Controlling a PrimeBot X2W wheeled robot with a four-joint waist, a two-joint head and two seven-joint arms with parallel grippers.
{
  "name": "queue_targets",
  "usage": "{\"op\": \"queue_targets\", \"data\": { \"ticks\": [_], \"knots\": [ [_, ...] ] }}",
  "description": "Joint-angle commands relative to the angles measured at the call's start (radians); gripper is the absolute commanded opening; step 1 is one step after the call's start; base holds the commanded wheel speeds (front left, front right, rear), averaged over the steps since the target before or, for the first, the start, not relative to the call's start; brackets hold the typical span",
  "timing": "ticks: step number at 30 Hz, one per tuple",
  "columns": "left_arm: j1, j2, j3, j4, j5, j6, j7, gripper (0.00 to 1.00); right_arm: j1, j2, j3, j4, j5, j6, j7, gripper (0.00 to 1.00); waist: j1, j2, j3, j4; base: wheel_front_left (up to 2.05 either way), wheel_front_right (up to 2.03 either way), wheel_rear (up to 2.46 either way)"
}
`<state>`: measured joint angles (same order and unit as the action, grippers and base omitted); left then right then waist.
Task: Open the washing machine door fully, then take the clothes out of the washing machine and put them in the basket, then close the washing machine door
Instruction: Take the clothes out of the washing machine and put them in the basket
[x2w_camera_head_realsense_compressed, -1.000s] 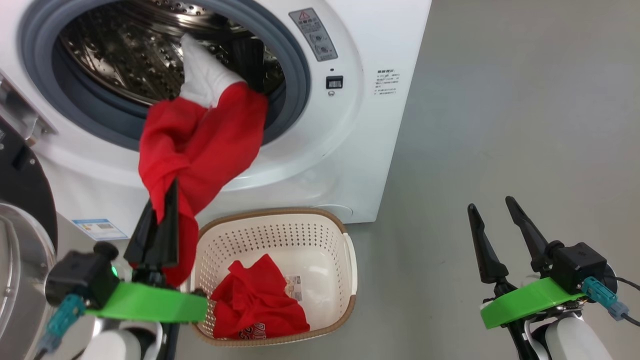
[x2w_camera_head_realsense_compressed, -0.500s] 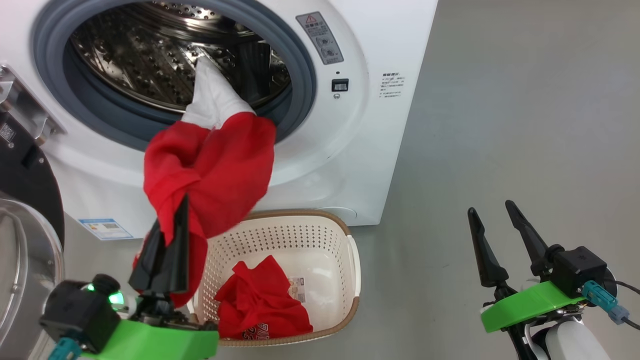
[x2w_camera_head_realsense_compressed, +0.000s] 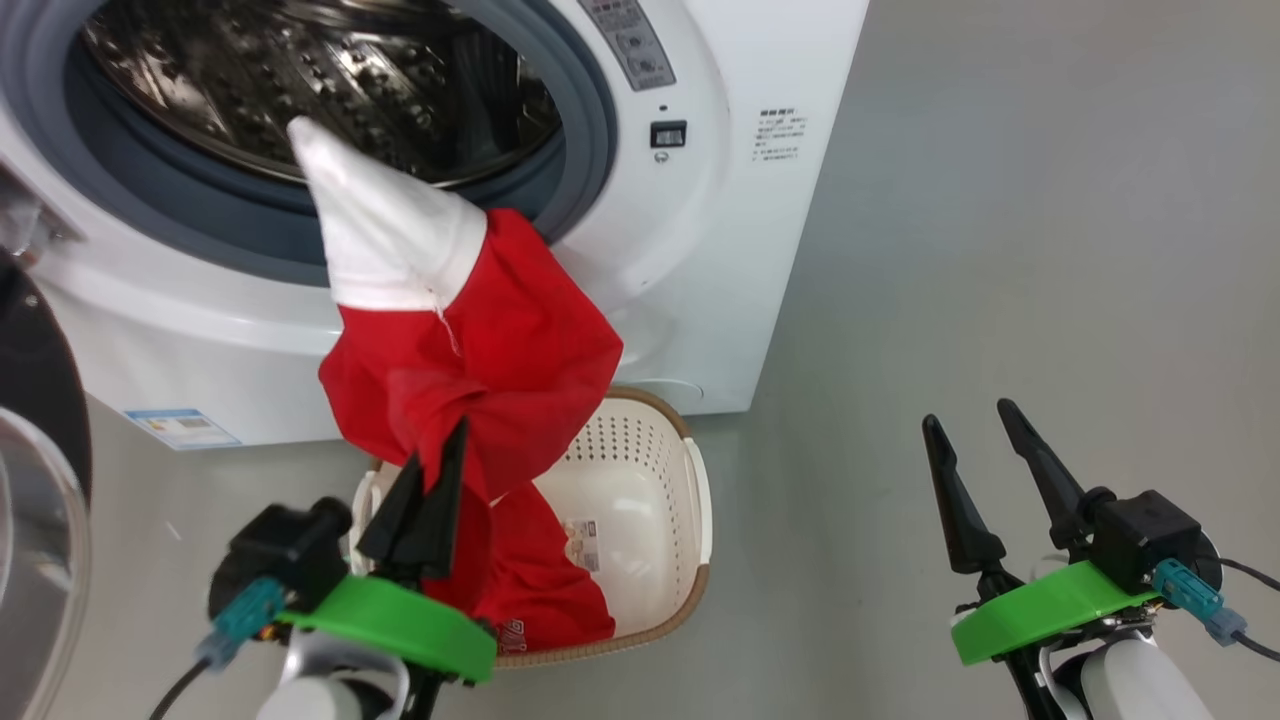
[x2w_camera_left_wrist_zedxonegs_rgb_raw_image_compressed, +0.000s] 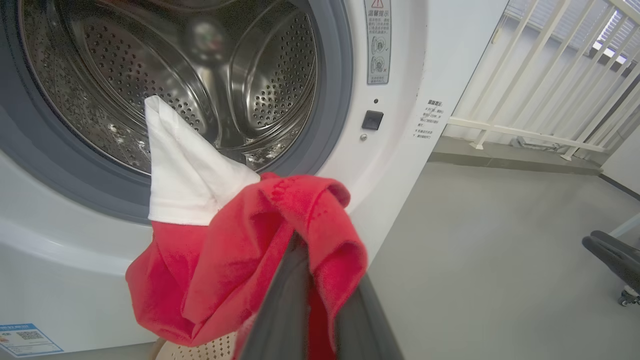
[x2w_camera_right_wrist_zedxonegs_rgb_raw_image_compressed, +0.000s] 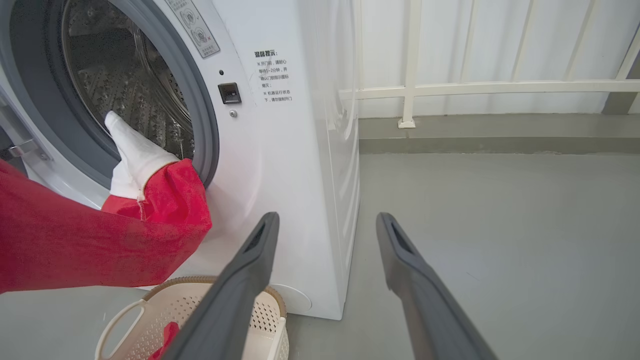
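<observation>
Now, unloading step in hand.
- Far left of head view: washing machine door (x2w_camera_head_realsense_compressed: 35, 380) swung open, out of way.
- Upper left: washing machine (x2w_camera_head_realsense_compressed: 720, 250); drum looks empty in left wrist view.
- Lower left centre: left gripper (x2w_camera_head_realsense_compressed: 432, 480) clamped on clothes (x2w_camera_head_realsense_compressed: 480, 350). Red bundle with white piece hangs clear of drum mouth, above left part of basket (x2w_camera_head_realsense_compressed: 650, 480). More red fabric lies inside basket.
- Lower right: right gripper (x2w_camera_head_realsense_compressed: 967, 415) with jaws apart, empty, over floor.
- Next move, likely: bring bundle over basket middle, lower, let go; then shut door.
</observation>
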<state>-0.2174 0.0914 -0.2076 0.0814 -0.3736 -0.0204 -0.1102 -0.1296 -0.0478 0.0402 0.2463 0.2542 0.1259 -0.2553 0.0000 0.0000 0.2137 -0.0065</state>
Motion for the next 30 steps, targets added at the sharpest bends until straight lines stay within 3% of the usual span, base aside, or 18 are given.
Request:
{"op": "queue_targets", "data": {
  "ticks": [1,17,25,30],
  "knots": [
    [-0.049,0.004,0.023,0.011,-0.007,-0.010,-0.004,0.00,-0.033,-0.002,0.024,-0.024,0.016,0.005,-0.006,1.00,0.0000,0.0000,0.023,-0.012,0.00,0.00,0.00],
    [-0.352,-0.033,-0.037,0.648,-0.062,-0.059,-0.087,0.00,-0.100,-0.002,0.037,-0.032,0.011,0.005,-0.006,1.00,0.0000,0.0000,0.186,-0.053,0.00,0.00,0.00],
    [-0.523,-0.040,-0.073,0.988,-0.144,-0.094,0.003,0.00,-0.144,-0.002,0.071,-0.037,0.020,0.005,-0.006,1.00,0.0000,0.0000,0.284,-0.081,0.00,0.00,0.00],
    [-0.588,-0.041,-0.074,1.083,-0.163,-0.086,0.032,0.00,-0.165,-0.002,0.081,-0.038,0.032,0.005,-0.006,1.00,0.0000,0.0000,0.334,-0.098,0.00,0.00,0.00]
  ]
}}
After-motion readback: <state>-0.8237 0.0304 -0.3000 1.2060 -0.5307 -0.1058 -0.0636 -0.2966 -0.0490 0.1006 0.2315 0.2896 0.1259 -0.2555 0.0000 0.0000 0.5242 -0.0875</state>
